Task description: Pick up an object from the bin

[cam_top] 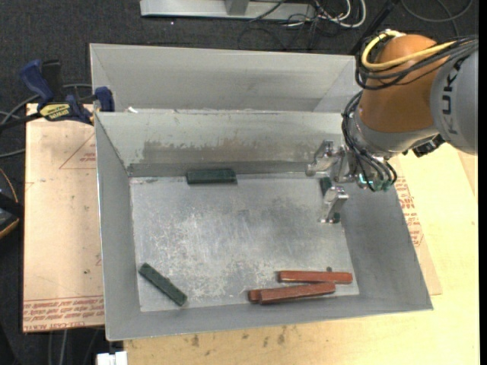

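Observation:
My gripper (330,205) hangs over the right part of the bin floor, with a dark green bar beneath it. There are two reddish-brown flat bars in the front right corner, one (315,277) lying just behind the other (291,295); both sit a good way in front of the gripper. A dark green bar (211,176) lies against the back wall, to the gripper's left. Another dark green bar (162,284) rests at an angle in the front left corner.
The arm with its orange cover and cables comes in over the bin's right rim. The bin's sloping walls close in on the floor on all sides.

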Robot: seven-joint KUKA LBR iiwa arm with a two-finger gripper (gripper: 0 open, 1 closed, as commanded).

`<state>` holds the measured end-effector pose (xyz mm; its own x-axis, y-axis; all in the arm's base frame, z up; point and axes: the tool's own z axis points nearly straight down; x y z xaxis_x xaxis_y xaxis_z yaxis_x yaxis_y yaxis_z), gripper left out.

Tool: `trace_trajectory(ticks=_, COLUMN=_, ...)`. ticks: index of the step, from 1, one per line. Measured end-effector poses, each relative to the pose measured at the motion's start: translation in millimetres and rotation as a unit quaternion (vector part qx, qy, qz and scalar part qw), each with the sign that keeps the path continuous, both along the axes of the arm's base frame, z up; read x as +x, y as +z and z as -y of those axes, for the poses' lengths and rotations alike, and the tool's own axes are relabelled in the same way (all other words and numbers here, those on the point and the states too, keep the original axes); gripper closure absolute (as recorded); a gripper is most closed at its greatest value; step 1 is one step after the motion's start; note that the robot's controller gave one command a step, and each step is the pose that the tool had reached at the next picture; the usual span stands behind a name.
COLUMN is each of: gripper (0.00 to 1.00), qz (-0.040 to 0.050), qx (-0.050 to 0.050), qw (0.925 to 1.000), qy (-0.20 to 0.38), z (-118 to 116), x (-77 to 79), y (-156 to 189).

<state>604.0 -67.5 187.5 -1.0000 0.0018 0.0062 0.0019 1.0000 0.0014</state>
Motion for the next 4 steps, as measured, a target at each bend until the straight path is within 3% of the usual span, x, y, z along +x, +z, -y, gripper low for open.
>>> trace_trajectory(ticks=1, gripper=0.0, qz=0.004, qx=0.0, qw=1.0, qy=0.001, z=0, x=1.7, y=5)
trace_trajectory(ticks=2, gripper=0.0, qz=0.0048, qx=0.0, qw=0.999, qy=0.044, z=34, x=-40.9, y=-8)
trace_trajectory(ticks=3, gripper=0.0, qz=0.003, qx=0.0, qw=0.9985, qy=0.055, z=45, x=-52.2, y=-12)
trace_trajectory(ticks=4, gripper=0.0, qz=-0.0002, qx=0.001, qw=0.9911, qy=0.133, z=43, x=-52.9, y=21)
